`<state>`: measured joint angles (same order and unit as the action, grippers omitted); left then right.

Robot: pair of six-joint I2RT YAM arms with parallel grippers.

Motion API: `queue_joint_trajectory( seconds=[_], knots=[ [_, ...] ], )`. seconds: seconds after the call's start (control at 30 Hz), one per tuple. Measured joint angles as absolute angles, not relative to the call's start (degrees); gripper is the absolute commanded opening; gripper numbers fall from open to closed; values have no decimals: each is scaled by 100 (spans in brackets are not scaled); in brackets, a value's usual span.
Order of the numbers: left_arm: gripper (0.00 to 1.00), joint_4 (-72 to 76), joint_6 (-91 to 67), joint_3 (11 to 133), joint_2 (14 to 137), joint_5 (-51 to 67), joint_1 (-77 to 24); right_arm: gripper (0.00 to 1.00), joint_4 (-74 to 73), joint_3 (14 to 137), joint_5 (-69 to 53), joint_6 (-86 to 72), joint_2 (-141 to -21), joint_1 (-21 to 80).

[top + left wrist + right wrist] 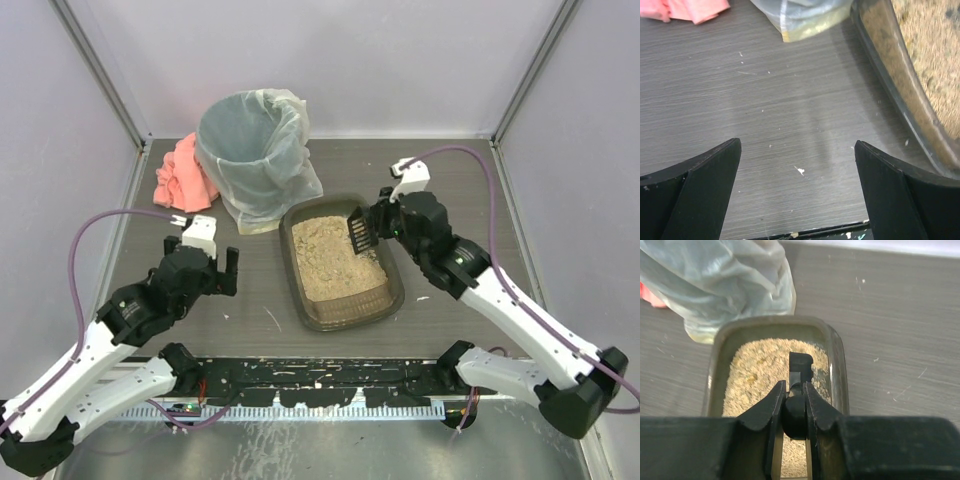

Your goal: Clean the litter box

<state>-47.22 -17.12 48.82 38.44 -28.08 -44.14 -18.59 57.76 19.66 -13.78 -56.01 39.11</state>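
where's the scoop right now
In the top view, the scoop is clamped in the right tool at the far right corner of the litter box, right of the bin.

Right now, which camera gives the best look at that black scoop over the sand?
The top view: there the scoop shows its slotted blade, tilted over the litter box, with its handle in the right arm's jaws. The right wrist view sees it only end-on, mostly hidden by the jaws. The left wrist view misses it entirely.

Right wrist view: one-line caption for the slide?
Right gripper shut on a black scoop above the sand-filled litter box, lined bin just beyond.
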Motion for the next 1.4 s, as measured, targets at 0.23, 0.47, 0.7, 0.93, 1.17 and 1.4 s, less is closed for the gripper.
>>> queue_joint_trajectory(
  seconds=[0.23, 0.47, 0.7, 0.93, 1.17, 1.4],
  knots=[
    [95, -4381, -2366, 5127, 3889, -3074, -4412, 1, -2137, 6326, 2290, -1168, -6943, 3911],
    [98, -3002, -2635, 4866, 4705, -2469, -4412, 1, -2104, 6866, 2655, -856, -7846, 3911],
    [98, -1765, -2936, 4410, 5682, -1944, -4412, 1, -1970, 7288, 2687, -650, -8552, 3835],
    [91, -906, -3052, 4410, 6504, -1782, -4412, 1, -1944, 7647, 2611, -569, -9166, 3798],
    [75, -467, -3033, 4410, 7157, -1658, -4412, 1, -1894, 7793, 2469, -543, -9435, 3686],
    [67, -169, -2893, 4410, 7695, -1498, -4412, 1, -1881, 7813, 1992, -596, -9439, 3538]
  ],
)
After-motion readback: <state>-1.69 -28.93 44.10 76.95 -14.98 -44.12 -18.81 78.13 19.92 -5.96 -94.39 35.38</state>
